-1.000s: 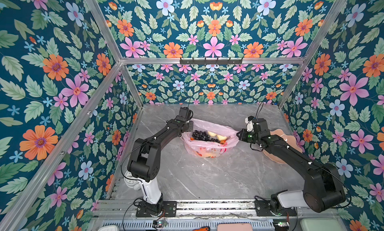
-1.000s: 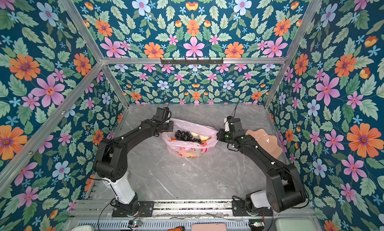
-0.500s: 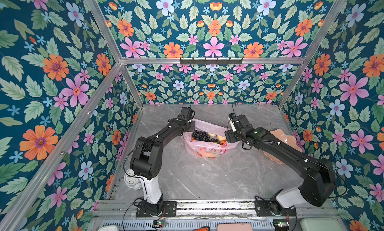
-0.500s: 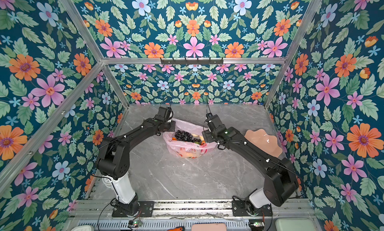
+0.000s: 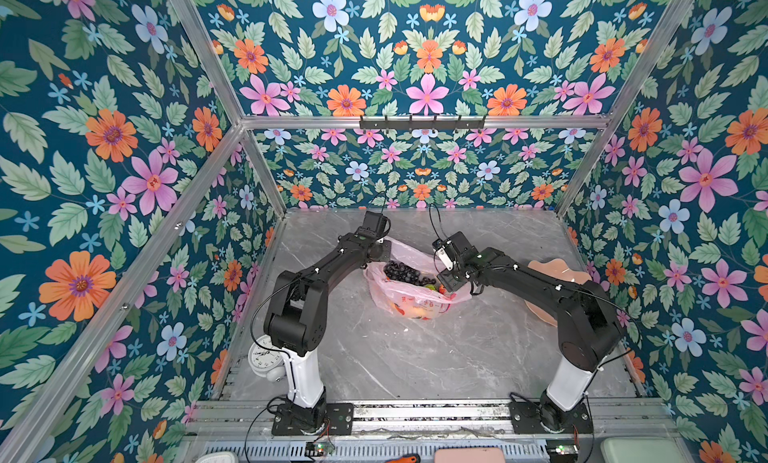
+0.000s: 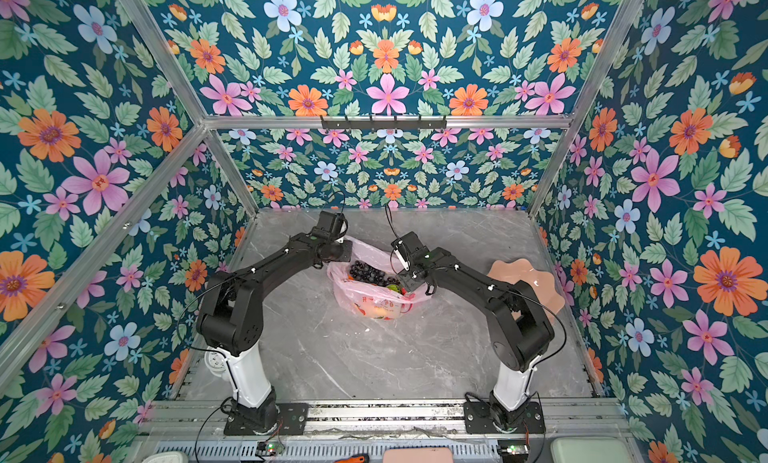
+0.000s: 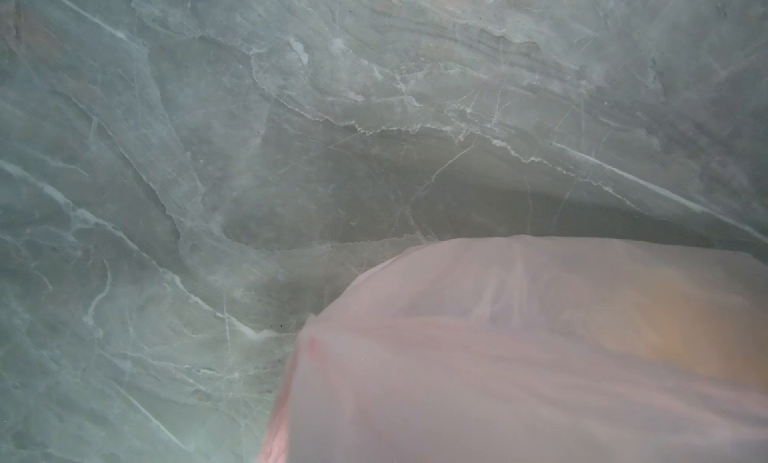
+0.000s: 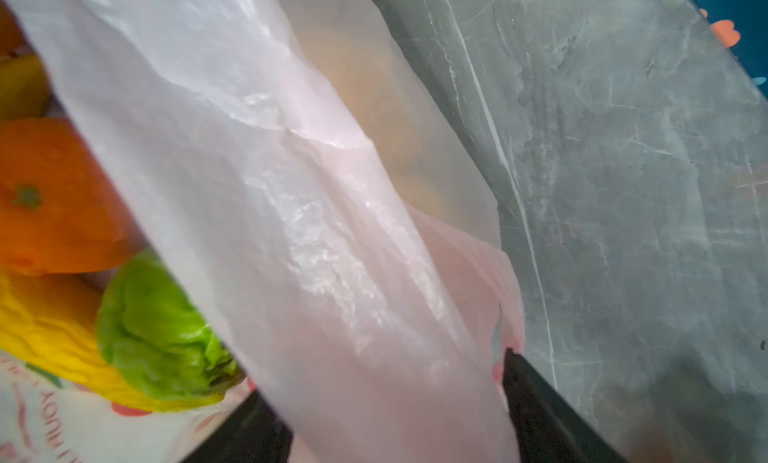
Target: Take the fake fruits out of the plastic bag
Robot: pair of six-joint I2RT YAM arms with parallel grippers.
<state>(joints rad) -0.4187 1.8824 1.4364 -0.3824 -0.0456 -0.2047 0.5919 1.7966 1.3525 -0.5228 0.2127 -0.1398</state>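
bag film [image 8: 316, 240] hangs between the spread right gripper [image 8: 395, 402] fingers, screening the orange [image 8: 54, 199]; left gripper pressed together.

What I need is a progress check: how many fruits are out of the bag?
0. The grape bunch, orange and green fruit all sit inside the plastic bag; the right arm hides part of the bowl.

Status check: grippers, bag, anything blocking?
Left gripper shut at the thin pink plastic bag's far rim. Right gripper astride the right rim film, jaws apart. Fruits all inside, dark grape bunch on top. Nothing else blocking.
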